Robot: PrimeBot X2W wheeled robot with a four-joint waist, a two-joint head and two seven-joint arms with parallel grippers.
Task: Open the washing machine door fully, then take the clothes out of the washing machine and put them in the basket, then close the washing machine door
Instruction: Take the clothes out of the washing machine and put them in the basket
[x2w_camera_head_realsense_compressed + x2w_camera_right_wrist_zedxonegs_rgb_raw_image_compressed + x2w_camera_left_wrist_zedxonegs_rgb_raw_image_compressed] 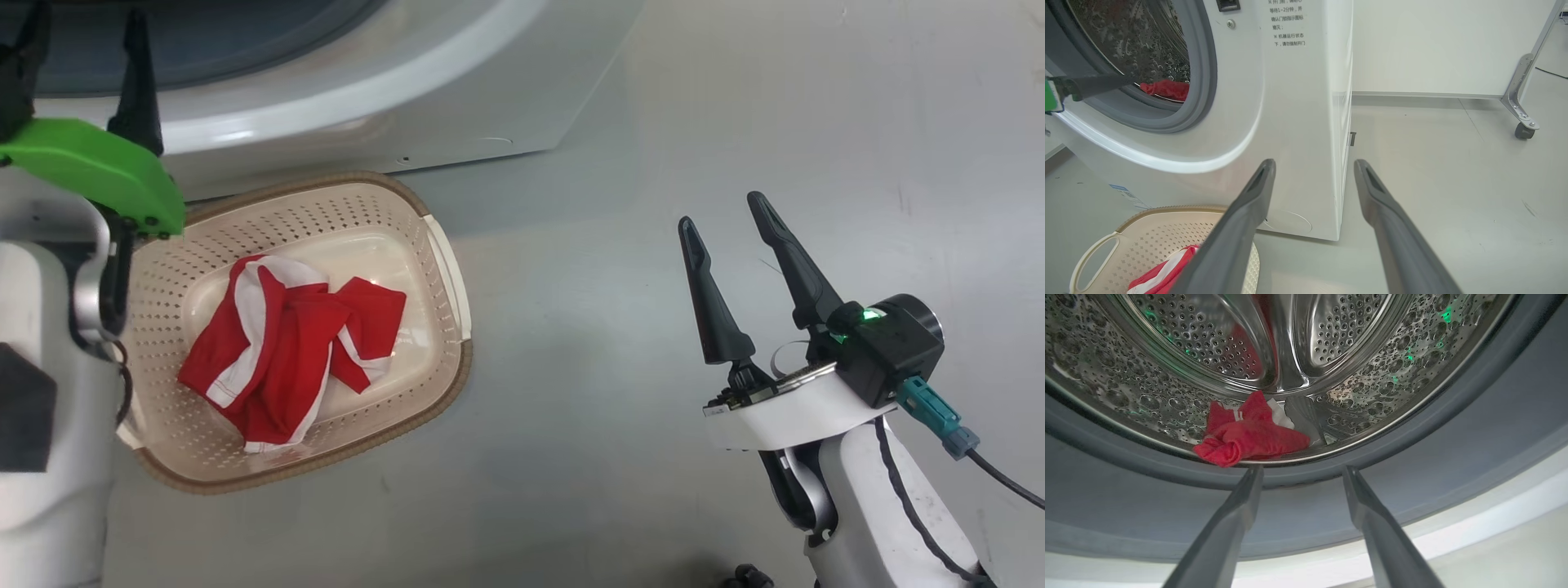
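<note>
Around: grey floor (pixel 653 122), white panel (pixel 1433 45) on a castor (pixel 1523 130) off past the washer's (pixel 1298 122) side, small print (pixel 1288 24) on the washer front.

In the way of the left claw (pixel 1302 468): the grey gasket (pixel 1126 506) lip, ringing the steel drum (pixel 1208 343) (green glints on the metal).

Left claw spread wide, empty, tips level with the gasket's lower arc, pointing into the drum. One red piece (pixel 1249 437), white showing behind it, bunched on the drum's front edge; just beyond the tips, nearer the left finger, not touching.

Basket (pixel 445 269) on the floor just before the washer, its left side hidden by the left arm in head view. Clothes (pixel 286 343), red with white stripes, heaped in its middle.

Right claw (pixel 720 208) also spread wide, empty, over bare floor, well apart from the basket, off to its right.
</note>
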